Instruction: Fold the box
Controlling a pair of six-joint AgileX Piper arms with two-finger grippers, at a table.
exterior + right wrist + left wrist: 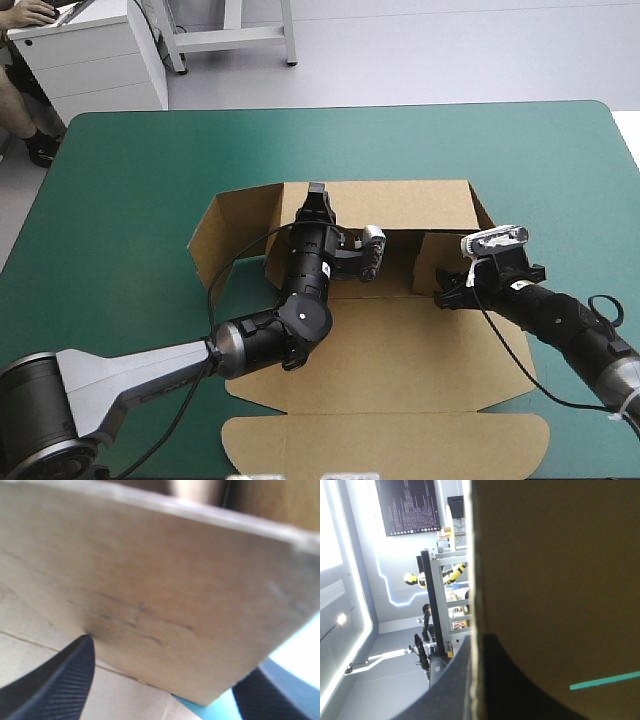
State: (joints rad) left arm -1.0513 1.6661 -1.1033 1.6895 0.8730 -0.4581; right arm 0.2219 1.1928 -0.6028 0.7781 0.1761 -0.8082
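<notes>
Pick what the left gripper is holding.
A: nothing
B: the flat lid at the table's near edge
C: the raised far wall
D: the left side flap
C: in the high view the left gripper sits at the top edge of the box's raised far wall, and its wrist view shows that board's edge between its fingers.

Pose, left arm [140, 370]: enters from the near left corner, elbow bent, forearm running toward the far side of the worktop. The left gripper [318, 196] points away from the robot, its fingers [452, 685] all but closed, one on each side of the box [400, 205] wall edge.

Pose, right arm [575, 335]: enters from the near right, forearm low and angled inward. The right gripper [447, 290] has its fingers [60, 680] spread wide, with a short upright flap [435, 255] between them.
</notes>
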